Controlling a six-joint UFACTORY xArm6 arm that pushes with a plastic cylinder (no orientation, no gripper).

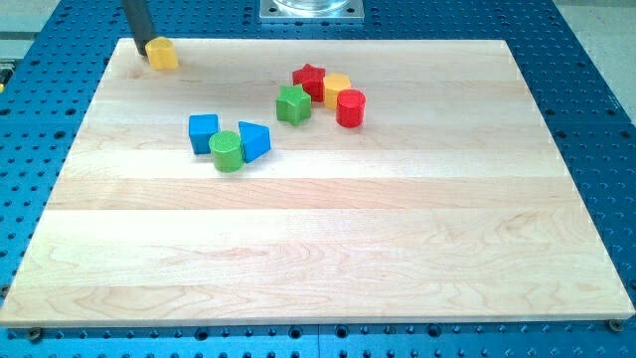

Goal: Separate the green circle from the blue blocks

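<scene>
The green circle (227, 151) stands on the wooden board, touching a blue cube (204, 132) on its upper left and a blue triangular block (254, 140) on its right. My tip (142, 46) is at the board's top left corner, right beside a yellow block (162, 54), far up and left of the green circle.
A cluster lies to the upper right: a green star (293, 104), a red star (309, 80), a yellow block (337, 88) and a red cylinder (350, 107). The board (318, 249) rests on a blue perforated table. A metal mount (310, 10) sits at the view's top.
</scene>
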